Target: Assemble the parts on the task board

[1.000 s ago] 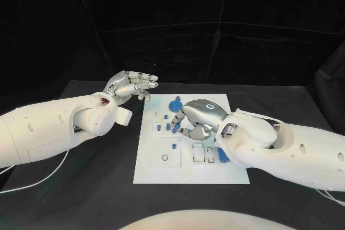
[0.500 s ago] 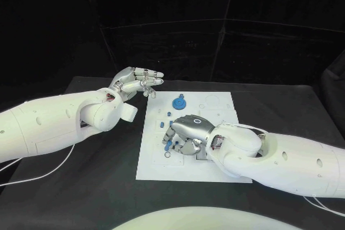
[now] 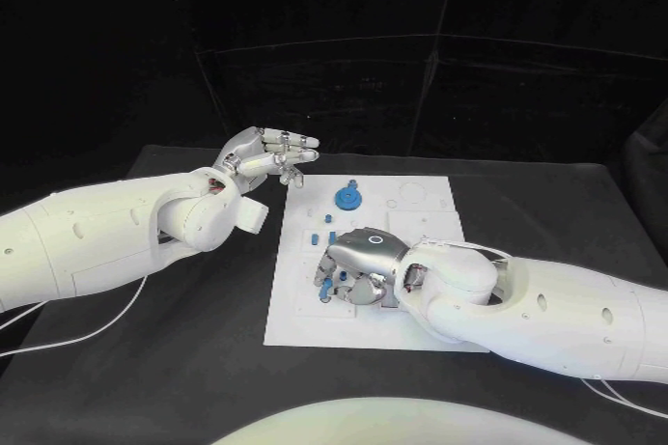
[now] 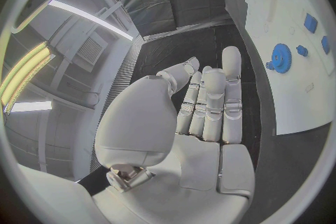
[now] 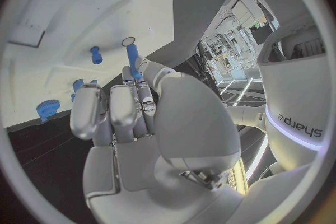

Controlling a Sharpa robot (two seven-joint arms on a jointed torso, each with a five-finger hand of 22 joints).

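Head view: right hand [image 3: 365,262] low over the task board [image 3: 418,334], blue peg at its fingertips.

Since a second ago the right hand has travelled from the board's middle toward its near-left part and settled lower. Right wrist view shows a blue peg [image 5: 131,59] pinched at the fingertips, close to a small round socket [image 5: 129,41]; insertion looks imminent, though I cannot tell whether it is aligned. Left hand [image 3: 264,157] hovers beyond the board's far-left corner, fingers loosely spread, holding nothing, barely shifted. Blue gear [image 3: 348,197] sits untouched near the board's far edge; other blue parts [image 3: 316,238] lie along the left side.
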